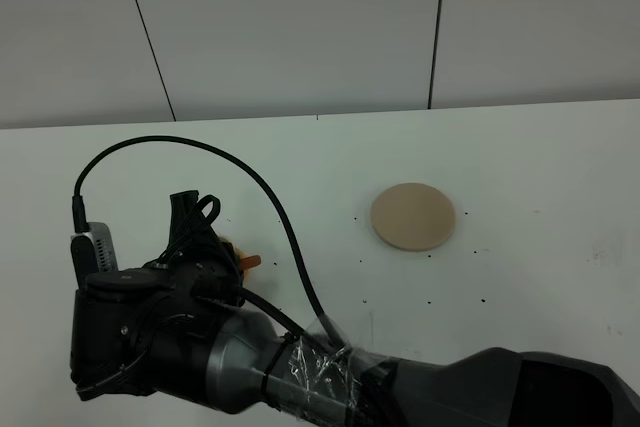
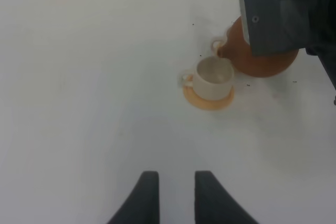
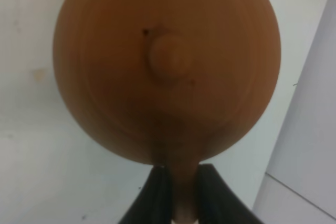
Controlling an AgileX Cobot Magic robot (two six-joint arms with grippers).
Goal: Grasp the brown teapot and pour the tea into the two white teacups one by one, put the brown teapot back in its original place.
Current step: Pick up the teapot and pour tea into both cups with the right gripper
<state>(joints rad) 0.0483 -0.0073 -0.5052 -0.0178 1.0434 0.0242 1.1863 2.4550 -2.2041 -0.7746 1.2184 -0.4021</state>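
The brown teapot (image 3: 168,66) fills the right wrist view from above, lid knob in the middle. My right gripper (image 3: 184,179) is shut on its straight side handle. In the left wrist view the teapot (image 2: 262,59) hangs tilted, its spout at the rim of a white teacup (image 2: 214,78) on an orange saucer (image 2: 210,102). A small white curve shows by the spout; the second teacup is otherwise hidden. The beige coaster (image 1: 414,217) lies bare at centre right. My left gripper (image 2: 176,195) hovers short of the cup, open a little and empty.
The right arm (image 1: 200,337) reaches across to the left side and covers the cups and teapot in the exterior view; only an orange sliver (image 1: 248,263) peeks out. A black cable (image 1: 250,172) loops above it. The white table (image 1: 540,157) ends at the back wall.
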